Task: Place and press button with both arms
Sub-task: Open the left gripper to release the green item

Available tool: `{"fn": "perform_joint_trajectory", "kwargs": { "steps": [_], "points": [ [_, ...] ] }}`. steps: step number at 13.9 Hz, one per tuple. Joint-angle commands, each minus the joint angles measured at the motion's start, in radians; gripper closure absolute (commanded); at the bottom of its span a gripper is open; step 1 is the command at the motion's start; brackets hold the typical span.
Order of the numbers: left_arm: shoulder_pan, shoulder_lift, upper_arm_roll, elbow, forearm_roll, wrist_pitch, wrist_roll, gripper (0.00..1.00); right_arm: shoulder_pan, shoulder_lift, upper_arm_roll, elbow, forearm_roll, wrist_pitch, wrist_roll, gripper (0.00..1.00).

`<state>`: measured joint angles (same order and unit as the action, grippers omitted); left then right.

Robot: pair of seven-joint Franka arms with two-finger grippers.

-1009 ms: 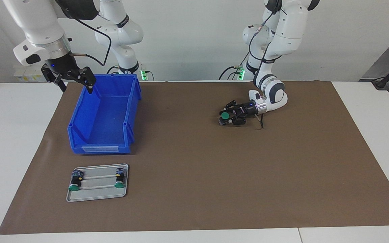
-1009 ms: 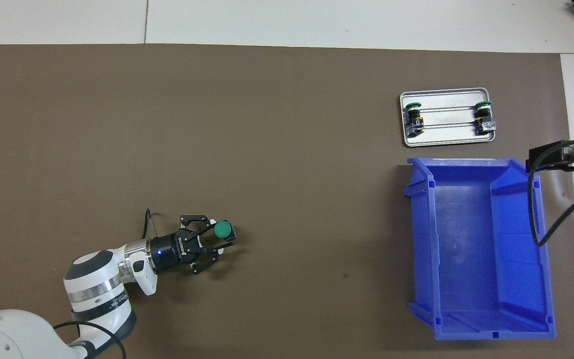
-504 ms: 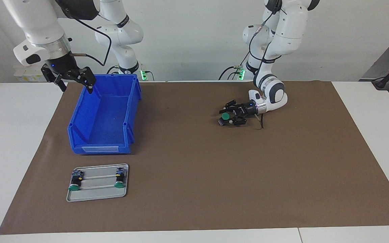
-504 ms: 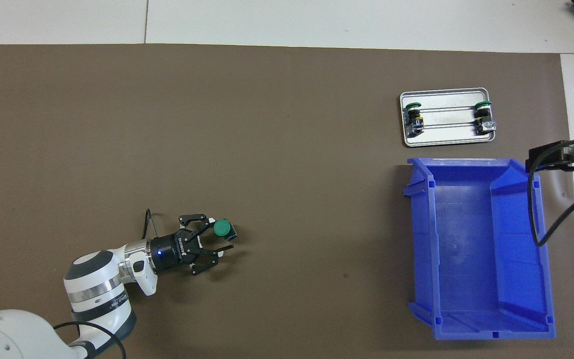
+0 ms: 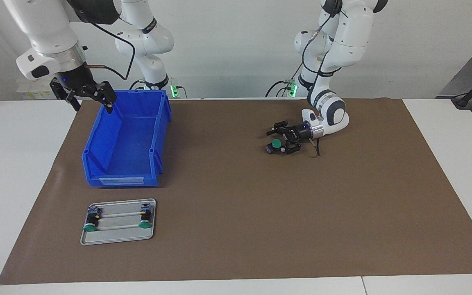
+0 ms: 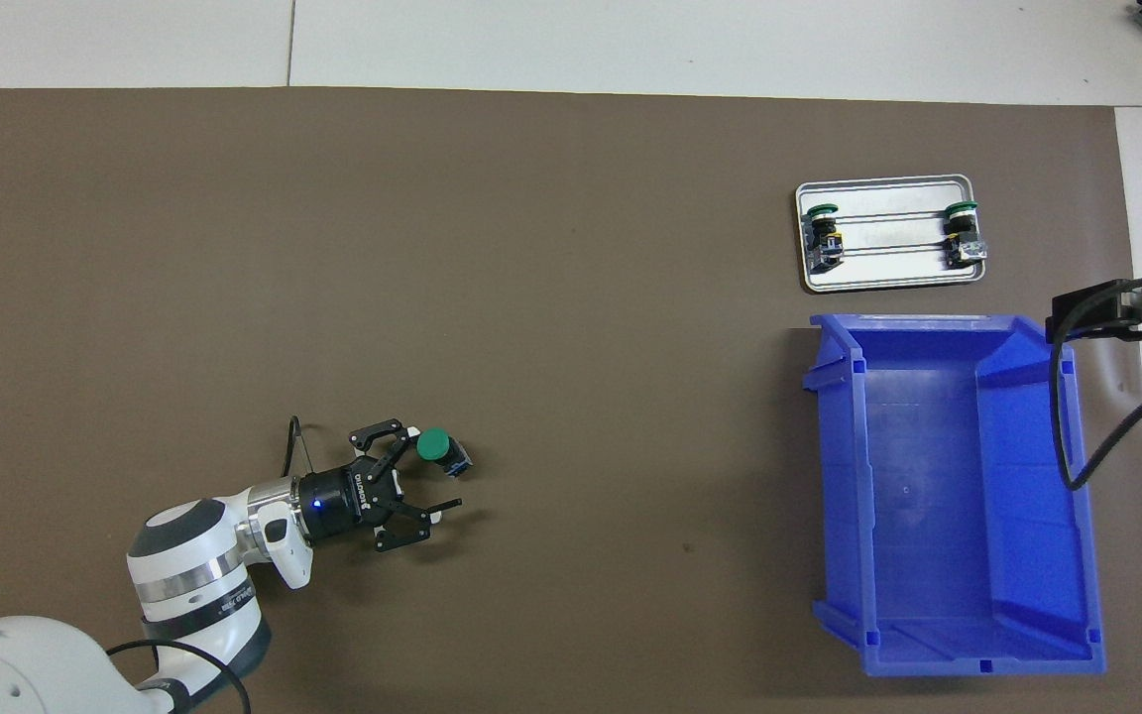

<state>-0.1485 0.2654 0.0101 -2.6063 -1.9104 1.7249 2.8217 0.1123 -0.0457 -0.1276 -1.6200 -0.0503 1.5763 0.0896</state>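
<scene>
Left gripper [image 6: 429, 474]: low over the brown mat [image 6: 571, 555], fingers spread wide, gripping nothing.
Button [image 6: 437, 449]: on the mat toward the left arm's end, green cap up, touching one fingertip.
Right gripper [image 5: 89, 101]: waiting, spread apart, above the blue bin [image 5: 127, 164] rim.
Grey tray [image 5: 118, 238]: near the mat's edge farthest from the robots.
</scene>
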Motion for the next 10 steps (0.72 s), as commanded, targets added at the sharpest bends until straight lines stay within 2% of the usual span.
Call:
{"fn": "perform_joint_trajectory", "kwargs": {
  "steps": [1, 10],
  "points": [
    [0.003, 0.015, -0.004, -0.043, 0.001, 0.009, 0.266, 0.08, -0.005, -0.014, 0.006, -0.008, 0.007, -0.009, 0.005, 0.00],
    [-0.040, 0.008, -0.007, -0.044, 0.002, -0.004, 0.268, 0.09, -0.005, -0.014, 0.006, -0.008, 0.007, -0.009, 0.005, 0.00]
  ]
}}
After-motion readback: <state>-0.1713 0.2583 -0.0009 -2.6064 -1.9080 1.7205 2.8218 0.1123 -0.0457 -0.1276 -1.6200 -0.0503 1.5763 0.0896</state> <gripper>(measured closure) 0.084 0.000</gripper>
